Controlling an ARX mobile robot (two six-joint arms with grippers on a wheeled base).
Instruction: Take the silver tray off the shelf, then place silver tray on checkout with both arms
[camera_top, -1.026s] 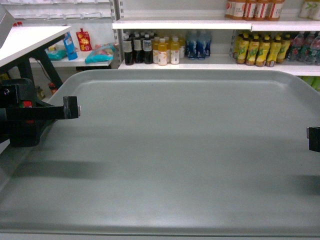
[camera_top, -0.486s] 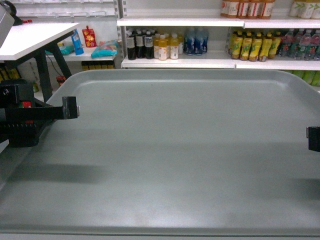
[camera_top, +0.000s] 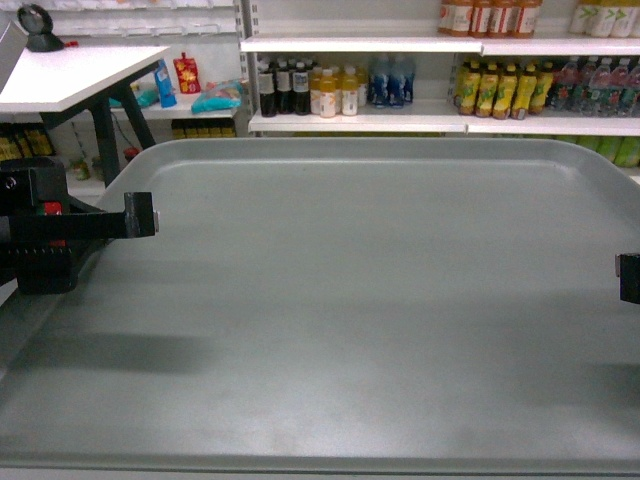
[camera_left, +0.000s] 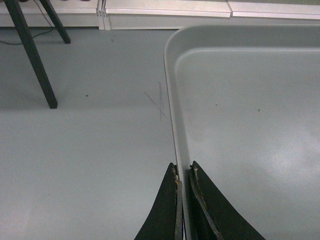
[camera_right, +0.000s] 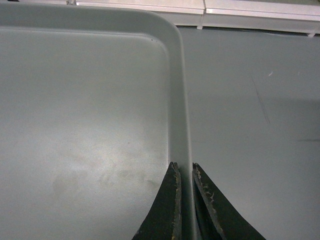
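1 silver tray (camera_top: 370, 300), 2 end effectors: left end effector (camera_left: 182, 172) & right end effector (camera_right: 183, 170) each clamped on tray rim.

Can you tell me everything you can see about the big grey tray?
The silver tray is a big, flat, matte grey rectangle with rounded corners and a low raised rim. It is empty and held level in the air above the floor. The left pincer pinches its left rim and the right pincer pinches its right rim. Faint smudges mark its surface. Nothing else touches it.
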